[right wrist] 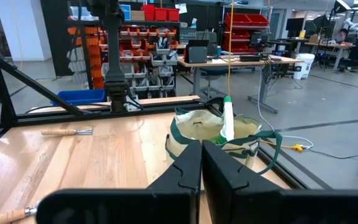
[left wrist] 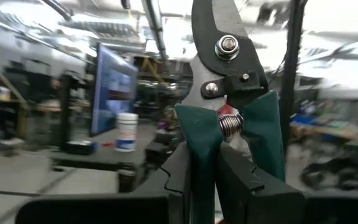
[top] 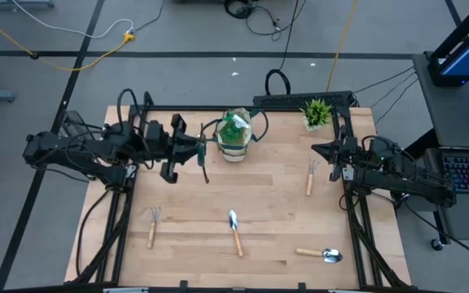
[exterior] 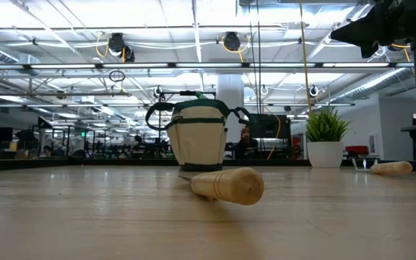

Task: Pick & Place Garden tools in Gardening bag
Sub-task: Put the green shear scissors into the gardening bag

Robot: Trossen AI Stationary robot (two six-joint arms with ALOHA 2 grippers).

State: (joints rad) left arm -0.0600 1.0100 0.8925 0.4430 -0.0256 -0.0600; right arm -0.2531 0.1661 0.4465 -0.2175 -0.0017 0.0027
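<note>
Two arms, one pair of shears heading for the bag.
From above, the left gripper [top: 192,150] is clamping the shears [top: 203,163] just beside the bag [top: 234,137], blades pointing up; wrist view is showing fingers [left wrist: 253,186] pinching handles; the right gripper [top: 332,155] is waiting shut, empty.

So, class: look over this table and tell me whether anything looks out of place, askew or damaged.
Nothing looks damaged or spilled. The gardening bag stands upright with a green spray bottle poking out. The left gripper holds pruning shears beside it.
</note>
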